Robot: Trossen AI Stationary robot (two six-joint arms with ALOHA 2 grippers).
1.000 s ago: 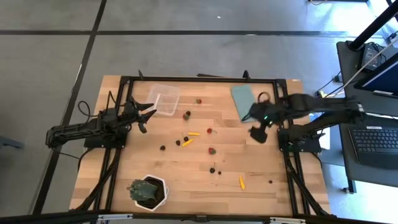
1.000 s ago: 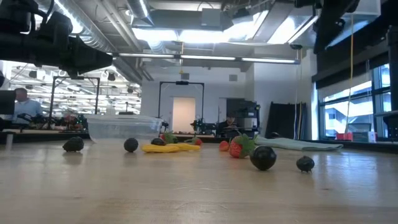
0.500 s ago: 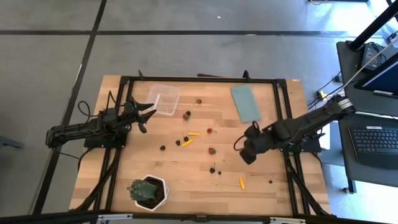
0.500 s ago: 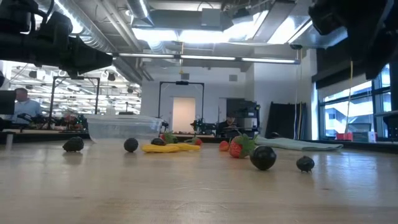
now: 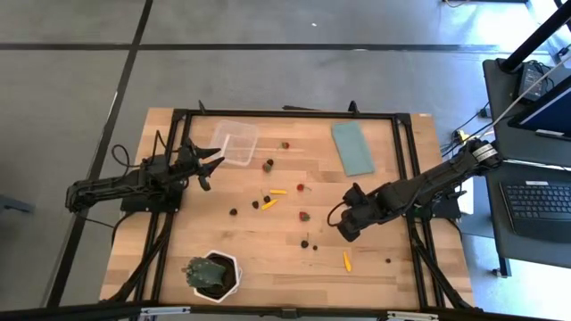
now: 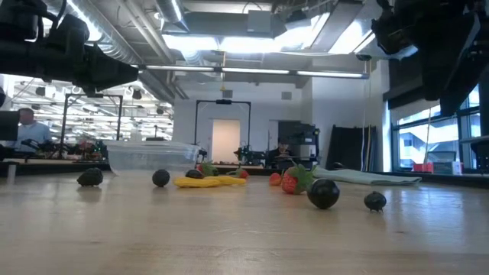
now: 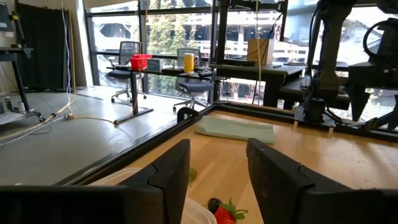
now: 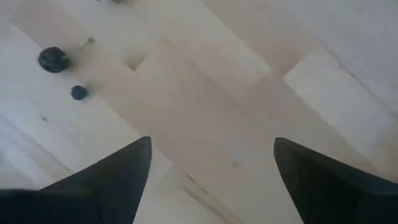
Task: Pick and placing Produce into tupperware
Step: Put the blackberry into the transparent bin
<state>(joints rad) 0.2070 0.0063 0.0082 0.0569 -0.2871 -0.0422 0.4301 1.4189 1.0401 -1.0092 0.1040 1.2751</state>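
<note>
Tiny produce pieces lie scattered on the wooden table: a red strawberry point(image 5: 304, 215), yellow-orange sticks point(image 5: 278, 191) point(image 5: 346, 260), and dark bits point(image 5: 304, 242) point(image 8: 53, 59). At the far left stands the clear tupperware point(image 5: 236, 141), resting on its base. My left gripper point(image 5: 210, 165) is held level and open just beside it point(image 7: 217, 143). My right gripper point(image 5: 346, 228) points down over bare wood right of the strawberry, open, with nothing between its fingers point(image 8: 212, 140). In the low view only its dark arm point(image 6: 428, 38) shows, high above the table.
A flat teal cloth point(image 5: 352, 147) lies at the far right of the table. A green plant in a white pot point(image 5: 212, 275) stands near the front left edge. Black frame rails point(image 5: 285, 114) run along the table's sides. A desk with a laptop point(image 5: 544, 201) stands to the right.
My right gripper has swung from beside the teal cloth toward the table's near edge and left, sinking lower over the wood near the strawberry, and its wrist has rolled. It has stayed open. Nothing on the table has moved.
</note>
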